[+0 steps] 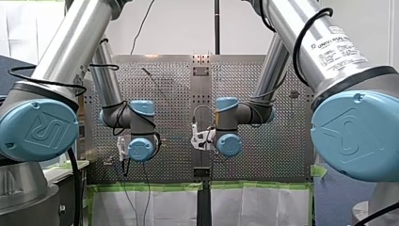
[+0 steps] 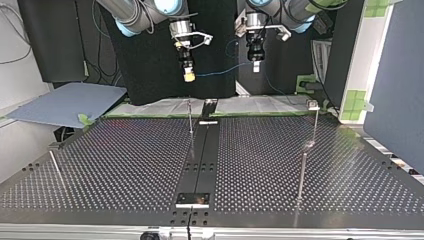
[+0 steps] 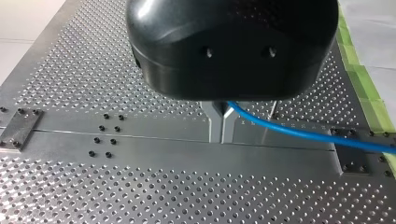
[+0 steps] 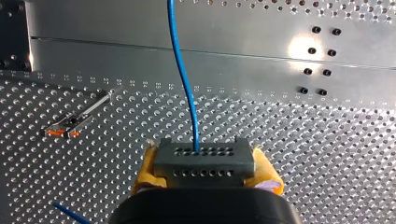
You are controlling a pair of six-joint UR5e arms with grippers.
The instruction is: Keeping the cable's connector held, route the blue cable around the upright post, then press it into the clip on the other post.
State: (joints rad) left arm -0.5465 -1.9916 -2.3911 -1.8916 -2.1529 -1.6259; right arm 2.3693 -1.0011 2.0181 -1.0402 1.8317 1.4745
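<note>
Over the middle of the table [image 2: 125, 165], well above the perforated plate, you've got both grippers hanging side by side. Down on the plate in the top view, a thin post [image 2: 190, 117] stands on the centre line near the table's far edge. A second post [image 2: 313, 125] with a small clip-like head stands near the far right corner.

Your right gripper [image 4: 204, 167] has its yellow pads [image 4: 148, 171] clamped on either side of the grey connector [image 4: 204, 156], a little block with rows of holes, so that's a solid hold. The blue cable [image 4: 184, 79] comes straight out of the connector's face and runs ahead of the fingers, out over the table's centre strip.

Your left gripper [image 3: 221, 135] has its metal fingers [image 3: 214, 122] pinched together on the cable itself, with basically no gap showing. From between them the cable leaves sideways toward the green-taped edge of the table.

In the top view the cable hangs in a slight sag between the two grippers. It's up in the air and well apart from both posts.
</note>
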